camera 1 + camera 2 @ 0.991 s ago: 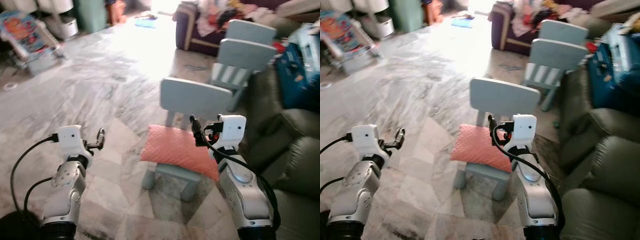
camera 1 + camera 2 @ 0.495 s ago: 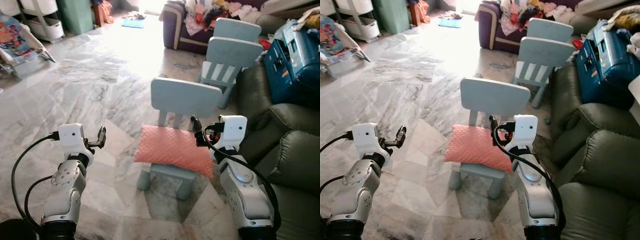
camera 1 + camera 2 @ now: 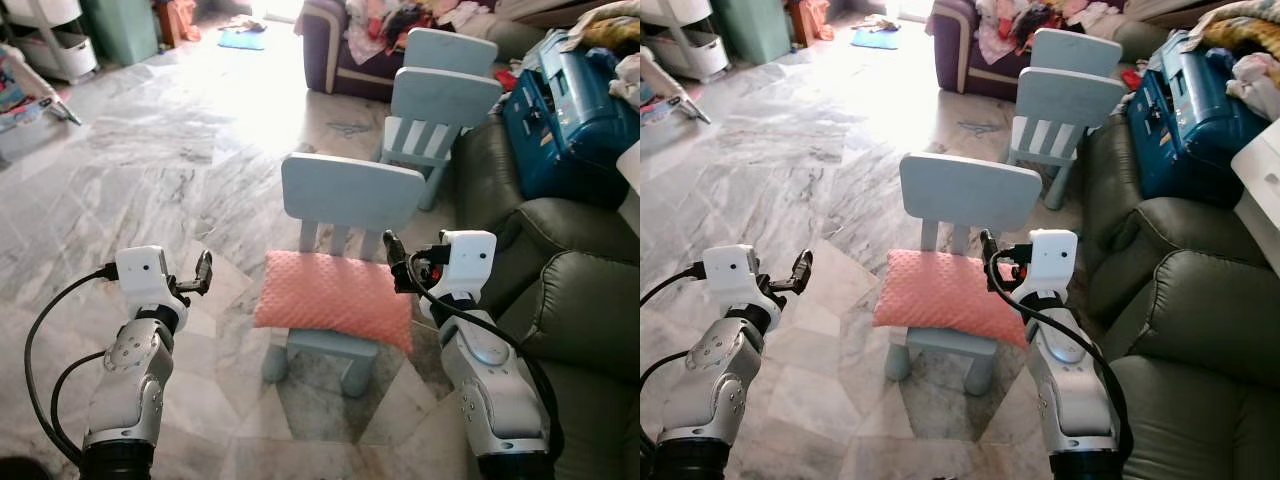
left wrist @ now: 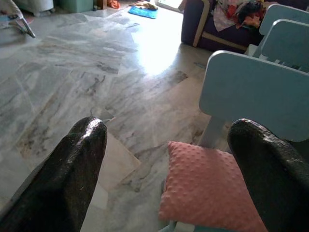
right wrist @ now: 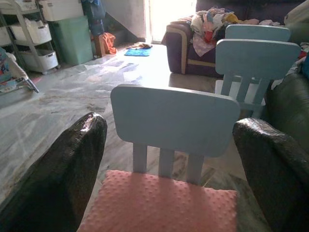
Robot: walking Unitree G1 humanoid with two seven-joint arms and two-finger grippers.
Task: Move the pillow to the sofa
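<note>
The pink dimpled fabric pillow (image 3: 335, 293) lies on the seat of the nearest pale blue plastic child's chair (image 3: 352, 193), between both hands. The right hand (image 3: 392, 262) hovers just beside its edge, the left hand (image 3: 201, 273) apart; both gape, empty. Two more chairs (image 3: 442, 98) stand behind, partly overlapping. The dark green leather sofa (image 3: 585, 300) is cut off.

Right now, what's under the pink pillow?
The pillow lies on a small blue chair. Its seat front and legs show below, on the marble floor. Most of the seat is covered, so anything lying between pillow and seat can't be seen.
</note>
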